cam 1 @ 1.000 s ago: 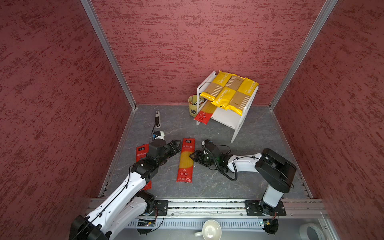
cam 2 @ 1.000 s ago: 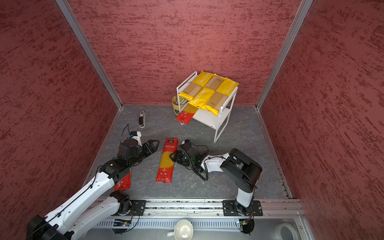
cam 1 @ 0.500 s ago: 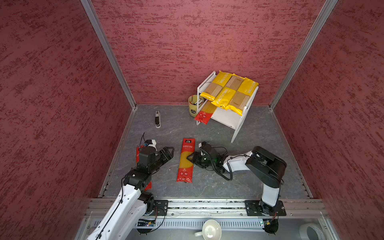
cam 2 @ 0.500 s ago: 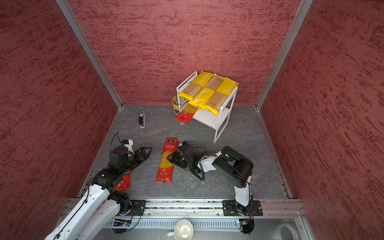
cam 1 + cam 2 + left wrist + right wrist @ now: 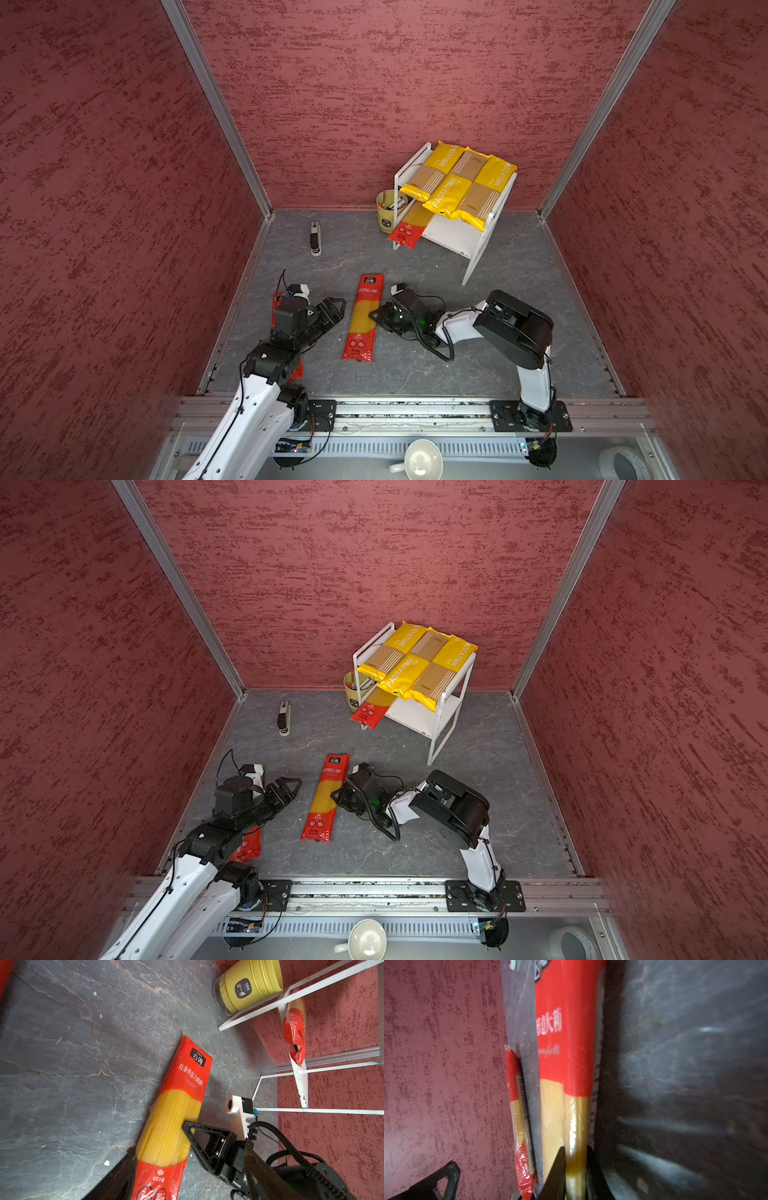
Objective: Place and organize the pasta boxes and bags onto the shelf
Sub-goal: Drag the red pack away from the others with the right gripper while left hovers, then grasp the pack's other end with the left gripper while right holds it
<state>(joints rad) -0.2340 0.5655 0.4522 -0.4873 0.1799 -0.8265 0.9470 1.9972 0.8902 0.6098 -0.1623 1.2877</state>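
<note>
One centre-frame red-ended pack (image 5: 361, 320) has just been pinched by the right claw (image 5: 576, 1152), ready for shelving; left claw (image 5: 330, 313) spread.

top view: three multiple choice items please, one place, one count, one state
1. Where does the yellow cup stand?
A. on the floor beside the shelf
B. on the shelf's top board
C. between the two arms
2. How many yellow packs lie on the shelf's top?
A. two
B. three
C. four
3. How is the right claw?
A. open, in the air
B. shut on a yellow pack
C. shut on the red-ended pack on the floor

1 A, it sits on the grey floor by the shelf; 2 B, three lie side by side; 3 C, it pinches that pack's edge.
</note>
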